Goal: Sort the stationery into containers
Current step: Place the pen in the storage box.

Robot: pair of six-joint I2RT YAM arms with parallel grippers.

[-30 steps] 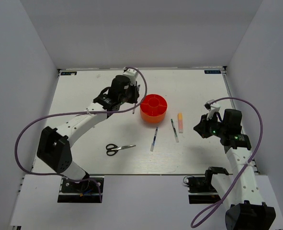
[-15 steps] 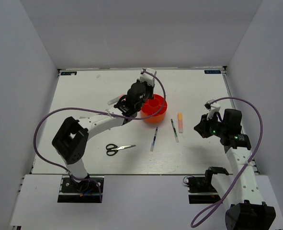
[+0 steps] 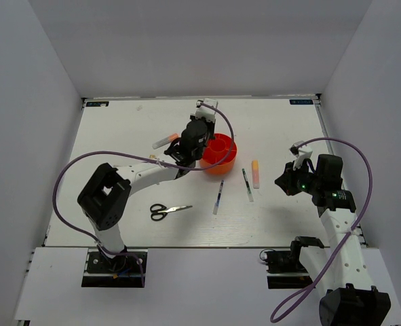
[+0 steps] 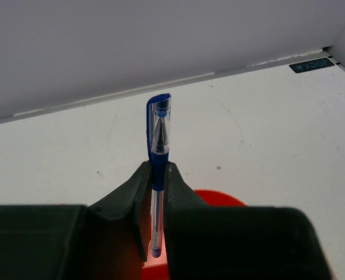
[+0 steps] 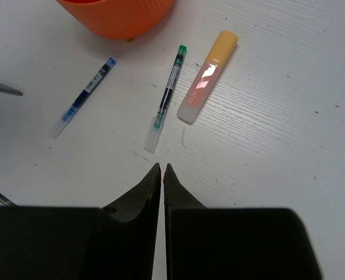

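My left gripper [image 3: 199,139] hangs over the left rim of the round orange-red container [image 3: 222,153] and is shut on a blue-capped clear pen [image 4: 159,134]. The pen stands upright between the fingers, its lower end above the container [image 4: 219,198]. My right gripper [image 5: 161,168] is shut and empty, well above the table at the right [image 3: 286,182]. Ahead of it lie a green pen [image 5: 167,96], a blue pen [image 5: 82,98] and a peach-orange highlighter [image 5: 208,76]. Black-handled scissors [image 3: 169,211] lie front left. An orange-capped white marker [image 3: 163,141] lies left of the left gripper.
White walls close in the table on three sides, and its back edge [image 4: 230,73] shows past the held pen. The left arm's purple cable [image 3: 71,170] loops over the left of the table. The green pen [image 3: 247,185] and highlighter [image 3: 256,174] lie between the container and my right gripper.
The left gripper carried the pen to the right, from left of the container to over its left rim, uncovering the marker. The right arm has stayed still.
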